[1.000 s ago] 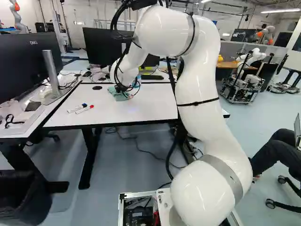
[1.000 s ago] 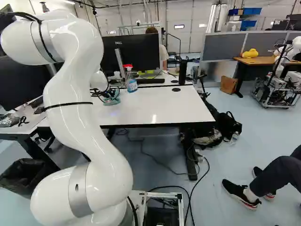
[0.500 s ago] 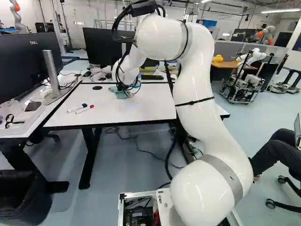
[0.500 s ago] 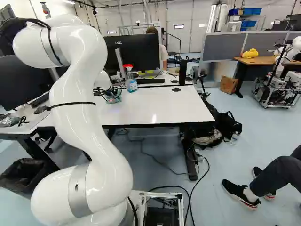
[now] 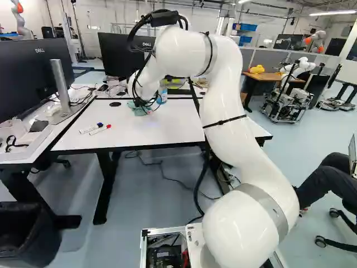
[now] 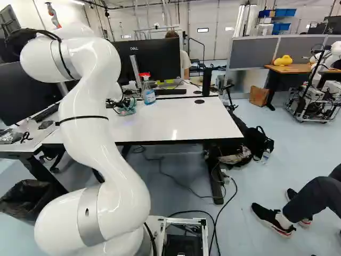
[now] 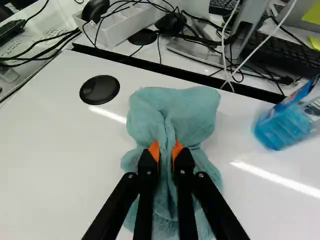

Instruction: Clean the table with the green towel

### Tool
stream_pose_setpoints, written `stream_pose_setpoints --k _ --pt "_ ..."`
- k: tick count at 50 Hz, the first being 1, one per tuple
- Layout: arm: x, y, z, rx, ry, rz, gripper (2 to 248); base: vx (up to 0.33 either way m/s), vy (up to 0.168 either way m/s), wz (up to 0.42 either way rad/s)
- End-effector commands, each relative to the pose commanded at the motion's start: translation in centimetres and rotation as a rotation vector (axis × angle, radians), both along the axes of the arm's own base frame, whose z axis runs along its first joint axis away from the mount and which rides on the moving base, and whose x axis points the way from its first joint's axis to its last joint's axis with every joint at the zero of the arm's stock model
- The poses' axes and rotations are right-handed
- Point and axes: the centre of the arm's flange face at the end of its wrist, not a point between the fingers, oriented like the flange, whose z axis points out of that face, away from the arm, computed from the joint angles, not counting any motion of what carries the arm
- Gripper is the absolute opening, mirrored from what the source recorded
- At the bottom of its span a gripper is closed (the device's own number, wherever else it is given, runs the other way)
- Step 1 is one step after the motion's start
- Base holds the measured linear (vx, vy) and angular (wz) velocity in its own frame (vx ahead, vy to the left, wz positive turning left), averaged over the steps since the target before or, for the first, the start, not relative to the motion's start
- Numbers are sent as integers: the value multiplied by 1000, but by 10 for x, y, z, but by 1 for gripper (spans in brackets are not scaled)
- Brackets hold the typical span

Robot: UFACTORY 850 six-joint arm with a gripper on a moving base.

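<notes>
On the white table (image 7: 55, 150), the gripper (image 7: 166, 150) pinches the green towel (image 7: 192, 112), likely wiping, and next should rub toward the markers (image 5: 100, 129).

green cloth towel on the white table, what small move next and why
Probably a short wipe toward the near edge of the table: the black two-fingered end effector pinches the towel on it, and the far edge and blue spray bottle are close.

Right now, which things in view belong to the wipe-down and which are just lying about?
For the job:
- green towel
- gripper, pinching it
- white table

Lying about:
- red-capped marker
- blue-capped marker
- spray bottle, perhaps cleaner, though the task doesn't name it
- black bag
</notes>
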Motion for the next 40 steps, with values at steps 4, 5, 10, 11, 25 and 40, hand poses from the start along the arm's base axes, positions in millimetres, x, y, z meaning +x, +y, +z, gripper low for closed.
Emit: stream_pose_setpoints --k 4,5,10,11,25,40 --pt "-3 7 0 0 0 10 48 0 0 0" --pt "-4 8 0 0 0 12 48 0 0 0" --pt "-10 15 0 -1 3 24 48 0 0 0" --pt "-11 16 1 -2 3 26 48 0 0 0" --pt "-34 19 4 -10 21 45 48 0 0 0" --pt "-56 3 7 -20 43 37 48 0 0 0"
